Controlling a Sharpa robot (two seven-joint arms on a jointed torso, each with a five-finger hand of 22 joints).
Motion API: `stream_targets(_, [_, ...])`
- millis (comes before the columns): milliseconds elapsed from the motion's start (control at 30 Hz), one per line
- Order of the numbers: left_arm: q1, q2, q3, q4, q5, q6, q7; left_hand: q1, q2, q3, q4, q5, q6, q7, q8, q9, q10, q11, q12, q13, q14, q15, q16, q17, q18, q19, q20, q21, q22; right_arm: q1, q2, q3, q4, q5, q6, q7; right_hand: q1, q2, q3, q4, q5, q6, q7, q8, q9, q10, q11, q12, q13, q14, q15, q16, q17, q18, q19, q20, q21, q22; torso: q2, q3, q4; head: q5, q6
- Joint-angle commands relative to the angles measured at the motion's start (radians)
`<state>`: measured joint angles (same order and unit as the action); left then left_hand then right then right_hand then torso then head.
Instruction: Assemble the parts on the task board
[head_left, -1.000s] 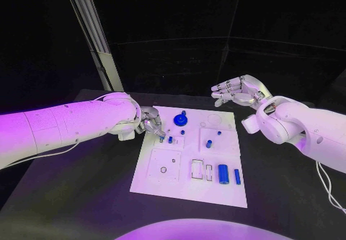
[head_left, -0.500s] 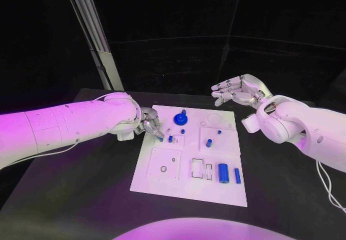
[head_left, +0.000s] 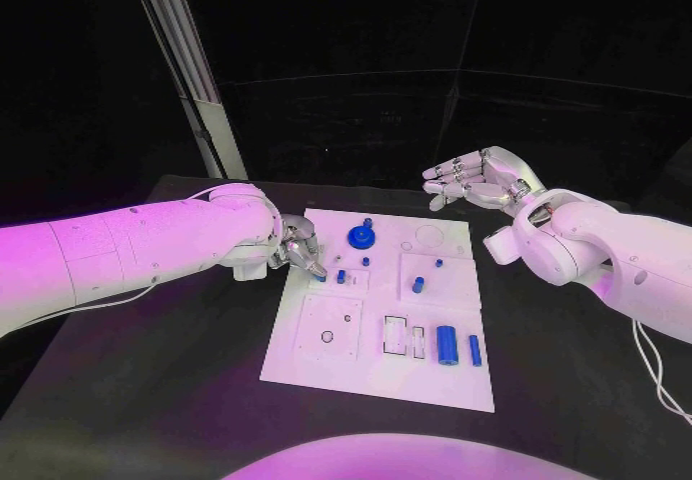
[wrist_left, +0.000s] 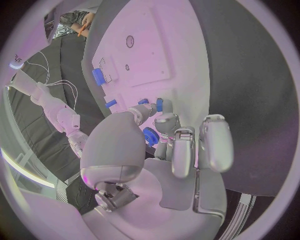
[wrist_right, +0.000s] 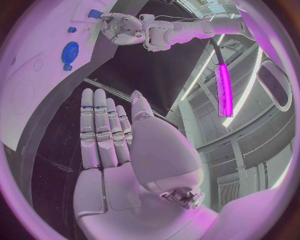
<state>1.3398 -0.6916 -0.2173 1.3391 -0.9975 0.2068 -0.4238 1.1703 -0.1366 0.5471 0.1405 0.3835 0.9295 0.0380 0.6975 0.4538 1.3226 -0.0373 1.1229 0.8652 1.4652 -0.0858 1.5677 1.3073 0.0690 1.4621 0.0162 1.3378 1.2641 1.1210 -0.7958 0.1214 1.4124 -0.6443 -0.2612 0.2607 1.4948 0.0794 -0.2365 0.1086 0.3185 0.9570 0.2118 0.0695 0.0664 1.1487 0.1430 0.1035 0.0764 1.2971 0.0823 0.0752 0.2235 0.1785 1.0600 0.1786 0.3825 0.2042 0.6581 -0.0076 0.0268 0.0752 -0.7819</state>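
Observation:
The white task board (head_left: 378, 320) lies mid-table. On it are a round blue part (head_left: 361, 237), several small blue pegs such as one (head_left: 340, 277) near its left edge, a thick blue cylinder (head_left: 447, 346) and a thin one (head_left: 475, 350). My left hand (head_left: 300, 250) is at the board's upper left edge with its fingers curled. In the left wrist view its fingertips (wrist_left: 165, 121) reach a blue peg (wrist_left: 159, 104); whether they pinch it is hidden. My right hand (head_left: 476, 180) hovers beyond the board's far right corner, fingers straight (wrist_right: 100, 130) and holding nothing.
Black table (head_left: 159, 400) surrounds the board. A slanted metal post (head_left: 202, 100) rises behind the left arm. Rectangular slots (head_left: 395, 336) and a square plate with holes (head_left: 329, 328) sit on the board's near half.
My left hand's fingertips have moved very slightly closer to the pegs at the board's left edge. The right hand stays raised where it was.

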Motion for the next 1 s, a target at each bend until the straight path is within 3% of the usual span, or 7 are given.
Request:
stream_targets(33, [0.000,-0.001,-0.001,0.003,-0.007,0.034,-0.011,0.001,0.002,0.143,-0.152,0.006,0.007,0.000,-0.005,0.001,0.010,0.000,-0.004,-0.001,0.106,-0.007,0.003,0.263,-0.002,0.019,-0.001,0.007,0.001,0.002,0.000,0.000,0.002,0.000,0.006,0.010,-0.004,0.009,0.002,-0.003,0.003,-0.007,0.001,-0.004,-0.001,-0.007,-0.001,0.003,-0.002,-0.008,-0.002,-0.006,-0.001,0.003,0.000,0.005,-0.005,-0.001,0.000,-0.0001,0.0000,-0.001,-0.001])
stream_targets(533, [0.000,0.016,-0.001,-0.005,-0.001,0.035,-0.006,-0.025,-0.004,0.121,-0.145,0.016,0.018,-0.005,-0.006,0.002,0.023,-0.003,0.001,0.005,0.106,-0.007,0.003,0.263,-0.003,0.020,-0.001,0.009,0.006,0.002,0.000,0.000,0.003,0.000,0.005,0.011,-0.004,0.009,0.002,-0.003,0.003,-0.007,0.001,-0.004,-0.001,-0.007,-0.001,0.003,-0.002,-0.008,-0.002,-0.006,-0.001,0.003,0.000,0.005,-0.005,-0.001,0.000,0.0007,-0.0007,-0.001,-0.003])
stream_targets(800, [0.000,0.029,-0.001,-0.018,0.007,0.055,-0.017,-0.093,0.003,0.049,-0.094,0.014,0.031,-0.015,-0.015,-0.001,0.026,-0.009,0.001,0.004,0.106,-0.012,0.003,0.263,-0.004,0.020,-0.004,0.012,0.012,0.002,0.000,0.000,0.004,0.000,0.005,0.010,-0.004,0.009,0.002,-0.003,0.003,-0.007,0.001,-0.004,-0.001,-0.007,-0.001,0.003,-0.002,-0.008,-0.002,-0.006,-0.001,0.003,0.000,0.005,-0.005,-0.001,0.000,0.0010,-0.0006,-0.003,-0.005])
stream_targets(1000, [0.000,0.038,-0.001,-0.028,0.008,0.066,-0.026,-0.115,0.009,0.030,-0.075,0.016,0.038,-0.017,-0.022,-0.004,0.027,-0.011,0.002,0.006,0.106,-0.014,0.003,0.263,-0.004,0.021,-0.006,0.013,0.015,0.002,0.000,0.000,0.005,0.000,0.005,0.010,-0.004,0.009,0.002,-0.003,0.003,-0.007,0.001,-0.004,-0.001,-0.007,-0.001,0.003,-0.002,-0.008,-0.002,-0.006,-0.001,0.003,0.000,0.005,-0.005,-0.001,0.000,0.0009,-0.0004,-0.003,-0.006])
